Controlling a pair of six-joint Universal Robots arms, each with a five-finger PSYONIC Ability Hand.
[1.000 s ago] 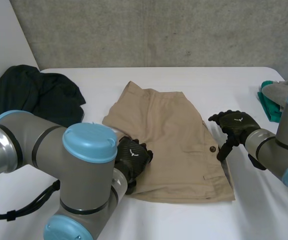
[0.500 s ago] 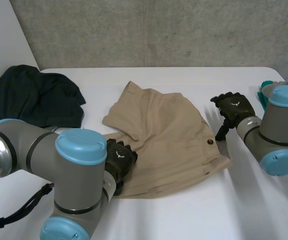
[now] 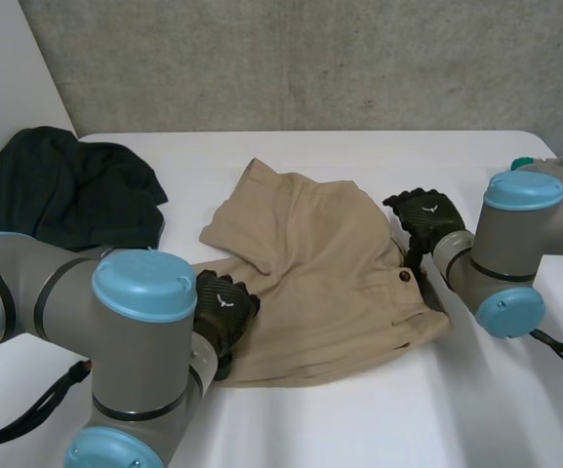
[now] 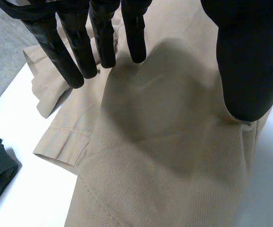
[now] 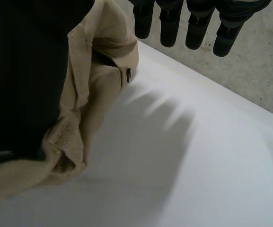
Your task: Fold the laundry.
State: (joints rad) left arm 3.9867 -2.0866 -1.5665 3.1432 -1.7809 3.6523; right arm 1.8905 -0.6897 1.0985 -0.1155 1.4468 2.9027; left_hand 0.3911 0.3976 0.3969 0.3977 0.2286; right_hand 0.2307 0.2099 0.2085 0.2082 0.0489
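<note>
left hand (image 3: 224, 310) and right hand (image 3: 425, 216), both uncurled, touch tan shorts (image 3: 330, 263).

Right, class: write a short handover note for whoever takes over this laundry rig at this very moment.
Left hand: open, fingers straight over the near-left part of the tan shorts.
Right hand: open, thumb against the shorts' bunched right edge, fingers above the table.
The dark garment is heaped at far left, apart.
Done: no tidy fold yet.
Left: fold the shorts, then the dark garment.
</note>
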